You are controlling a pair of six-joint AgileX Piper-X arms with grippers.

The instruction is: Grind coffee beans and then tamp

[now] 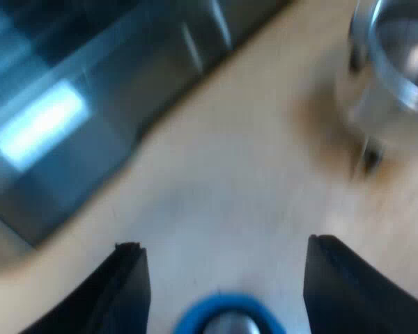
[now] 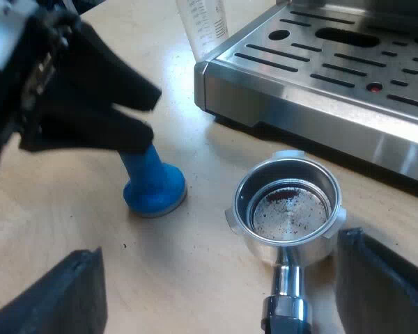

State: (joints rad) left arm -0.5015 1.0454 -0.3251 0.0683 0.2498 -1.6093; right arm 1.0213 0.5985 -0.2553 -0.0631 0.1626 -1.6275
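Blue tamper [image 2: 153,186] stands upright on the desk [image 2: 63,209], base down, long axis vertical. Directly over it is the left hand [image 1: 224,245]: fingers [image 1: 125,292] spread, the handle's blue top between them with a gap on either side, nothing pinched. Judged: closing is all the grasp calls for, with no sideways correction.

Clock set on the holder [image 2: 261,249]: basket at centre, its handle [image 2: 285,321] pointing to 6 o'clock.
- Tamper at 9 o'clock, near the basket but apart from it.
- The measuring glass [image 2: 203,24] at 11 o'clock, beyond the tamper, by the machine's corner.
- Front of the espresso machine [image 2: 320,76] runs from 12 to 3 o'clock, near the basket rim.

Over the holder hovers the right hand [image 2: 219,245], spread wide, one finger to each side of the handle, touching nothing. Right arm is nearer the holder, left arm nearer the tamper.

Basket shows only specks of grounds on bare metal. Judged not yet filled, so grinding should come before tamping. Nothing stands between tamper and basket. The machine's edge is the one thing to mind when lifting the holder.
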